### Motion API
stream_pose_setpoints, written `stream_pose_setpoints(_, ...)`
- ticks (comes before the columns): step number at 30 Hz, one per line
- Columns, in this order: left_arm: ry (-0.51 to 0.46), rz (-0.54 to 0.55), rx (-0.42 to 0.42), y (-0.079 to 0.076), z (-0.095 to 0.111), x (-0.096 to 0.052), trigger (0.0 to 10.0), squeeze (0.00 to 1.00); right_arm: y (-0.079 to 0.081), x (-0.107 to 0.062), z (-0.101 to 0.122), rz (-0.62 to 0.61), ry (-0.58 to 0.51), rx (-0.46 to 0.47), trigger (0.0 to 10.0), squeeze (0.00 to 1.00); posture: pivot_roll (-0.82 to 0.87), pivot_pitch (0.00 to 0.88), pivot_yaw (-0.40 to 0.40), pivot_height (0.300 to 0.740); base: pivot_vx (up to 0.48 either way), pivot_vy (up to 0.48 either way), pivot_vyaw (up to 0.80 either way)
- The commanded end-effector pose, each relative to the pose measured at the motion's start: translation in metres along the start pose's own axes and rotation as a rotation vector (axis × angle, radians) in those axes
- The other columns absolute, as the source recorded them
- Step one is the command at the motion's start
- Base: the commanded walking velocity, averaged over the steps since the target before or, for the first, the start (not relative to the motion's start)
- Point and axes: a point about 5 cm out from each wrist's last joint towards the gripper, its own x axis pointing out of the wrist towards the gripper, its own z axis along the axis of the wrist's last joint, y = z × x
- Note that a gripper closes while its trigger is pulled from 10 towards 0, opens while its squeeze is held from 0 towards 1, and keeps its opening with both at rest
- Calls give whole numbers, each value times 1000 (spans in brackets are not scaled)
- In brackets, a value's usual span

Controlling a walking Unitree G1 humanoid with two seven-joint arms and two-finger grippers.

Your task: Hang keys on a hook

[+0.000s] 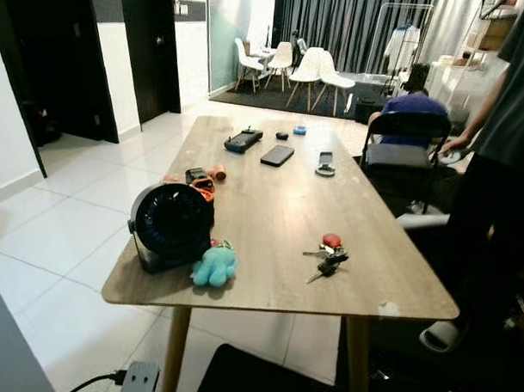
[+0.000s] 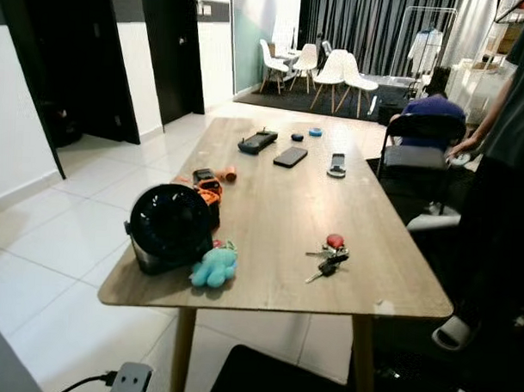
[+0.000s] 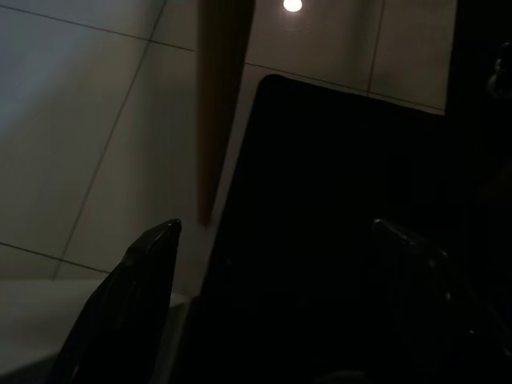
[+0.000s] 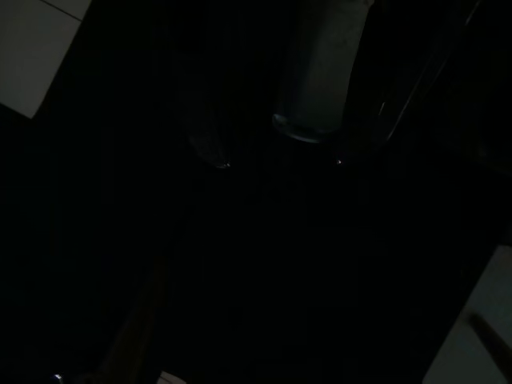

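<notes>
Left gripper's fingers (image 3: 152, 304) spread apart over dark mat and floor tiles; right fingers too dark to tell.
Head views: the keys (image 1: 327, 254) with a red tag lie near the wooden table's (image 1: 270, 213) near right corner, well apart from the black fan (image 1: 170, 225) and teal plush toy (image 1: 214, 265) at its near left corner.
</notes>
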Motion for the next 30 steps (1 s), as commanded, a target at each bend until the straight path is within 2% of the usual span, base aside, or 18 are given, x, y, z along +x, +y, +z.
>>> stream_pose_setpoints(1, 16, 11, 2, 3, -5, -3, 10000, 0, -1, -1, -4, -1, 17, -12, 10000, 0, 57, 28, 34, 740, 0, 0, 0)
stream_pose_setpoints(13, 9, -33, 8, -2, -5, -3, 10000, 0, -1, -1, -5, -2, 20, -12, 10000, 0, 57, 28, 38, 740, 0, 0, 0)
stream_pose_setpoints(27, 8, -47, 5, -2, -5, -3, 10000, 0, 1, -2, -7, -1, 24, -15, 10000, 0, 53, 23, 40, 740, 376, 0, 0)
stream_pose_setpoints(30, 7, -36, 15, -1, -5, -3, 10000, 0, 1, -2, -8, -1, 25, -16, 10000, 0, 53, 23, 40, 740, 107, 0, 0)
